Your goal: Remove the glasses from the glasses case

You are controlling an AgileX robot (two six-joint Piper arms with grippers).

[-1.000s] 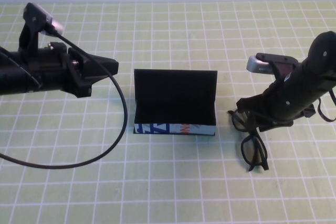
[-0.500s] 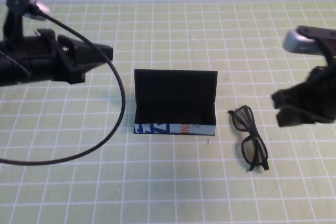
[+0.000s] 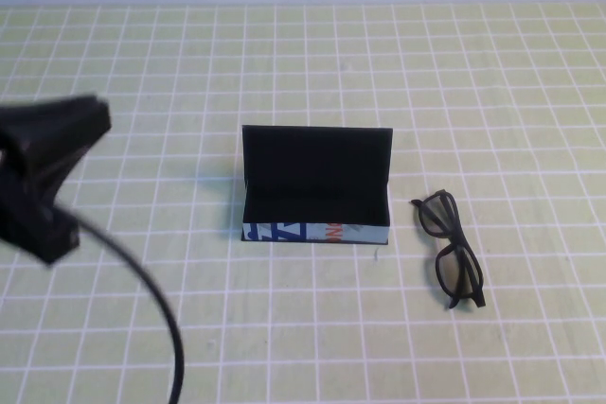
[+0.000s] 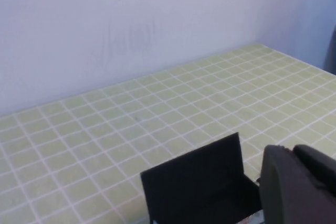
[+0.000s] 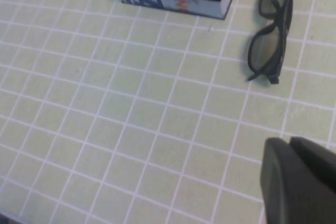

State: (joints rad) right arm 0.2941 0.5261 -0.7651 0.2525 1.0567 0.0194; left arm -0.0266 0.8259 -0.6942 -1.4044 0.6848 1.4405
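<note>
Black blur nearest us, midway up on the left of the high view, is our left gripper (image 3: 47,172), pulled back close to the camera w/ its cable (image 3: 142,300) looping down; we can't tell whether it's open or closed. A sec ago it hung out over the mat left of the case; now it's drawn in. Our right gripper was over the glasses a sec ago, lifted clear half a sec ago, and is now out of the high view altogether; in its wrist view only a dark bit of its body shows at the frame edge, so its state is also unknown to us.

Next out, the glasses (image 3: 450,249) lie folded on the green grid mat (image 3: 312,328), just right of the case (image 3: 315,188) and not touching it. Case stands open, lid up, lining bare.

We judge the task done, arms retreating.

Count: 1 glasses, 1 case, 1 gripper seen in the high view.
</note>
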